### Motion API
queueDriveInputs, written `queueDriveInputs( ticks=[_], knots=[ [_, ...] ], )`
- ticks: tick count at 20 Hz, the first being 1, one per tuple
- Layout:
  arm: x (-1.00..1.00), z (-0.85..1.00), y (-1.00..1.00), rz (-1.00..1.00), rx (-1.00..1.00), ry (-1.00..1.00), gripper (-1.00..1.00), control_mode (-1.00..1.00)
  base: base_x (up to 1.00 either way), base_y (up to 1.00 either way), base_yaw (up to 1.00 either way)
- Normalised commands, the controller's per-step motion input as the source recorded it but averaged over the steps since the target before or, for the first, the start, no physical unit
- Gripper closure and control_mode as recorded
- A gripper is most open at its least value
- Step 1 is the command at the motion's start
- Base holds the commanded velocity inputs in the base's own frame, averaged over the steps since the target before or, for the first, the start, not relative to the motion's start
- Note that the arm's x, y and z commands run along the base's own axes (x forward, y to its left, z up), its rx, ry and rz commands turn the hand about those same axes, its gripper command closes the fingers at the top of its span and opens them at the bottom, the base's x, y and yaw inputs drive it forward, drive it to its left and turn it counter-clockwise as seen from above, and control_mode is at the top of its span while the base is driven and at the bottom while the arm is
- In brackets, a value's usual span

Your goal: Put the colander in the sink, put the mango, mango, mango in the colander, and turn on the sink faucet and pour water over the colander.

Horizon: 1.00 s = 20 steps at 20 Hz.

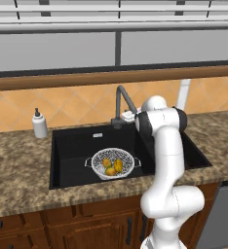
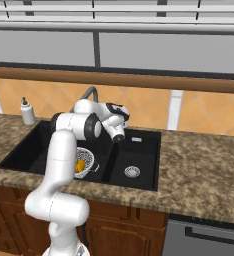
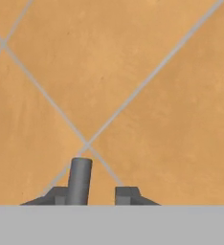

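Note:
The colander (image 1: 93, 161) (image 2: 90, 159) sits in the large basin of the black sink (image 1: 71, 146) (image 2: 141, 150). Three mangos (image 1: 106, 163) (image 1: 118, 165) (image 1: 110, 171) lie inside it, and one mango (image 2: 80, 166) peeks out past my arm in the right base view. My gripper (image 1: 129, 116) (image 2: 120, 137) (image 3: 92, 194) reaches to the base of the sink faucet (image 1: 121, 99) (image 2: 91, 91). It is open with the faucet's grey lever (image 3: 80, 179) between its fingertips, facing the orange tiled wall. No water shows at the spout.
A white soap dispenser (image 1: 39, 124) (image 2: 27, 112) stands on the granite counter (image 1: 18, 170) (image 2: 199, 170) left of the sink. The smaller basin has a silver drain (image 2: 132, 171). A wooden ledge (image 1: 62, 80) runs above the tiles.

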Motion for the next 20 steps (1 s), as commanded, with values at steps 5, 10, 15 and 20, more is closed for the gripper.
queueDriveInputs(
  ticks=[5, 10, 15, 20],
  knots=[
    [0.19, -0.15, -0.48, -0.06, 0.00, 0.02, 1.00, -1.00, 0.00, 0.00, 0.00],
    [0.23, -0.15, -0.63, -0.08, 0.00, 0.03, 1.00, -1.00, 0.00, 0.00, 0.00],
    [0.25, -0.13, -0.70, -0.09, 0.00, 0.04, 1.00, -1.00, 0.00, 0.00, 0.00],
    [0.19, -0.19, -0.75, -0.10, 0.00, 0.02, 1.00, -1.00, 0.00, 0.00, 0.00]
  ],
)
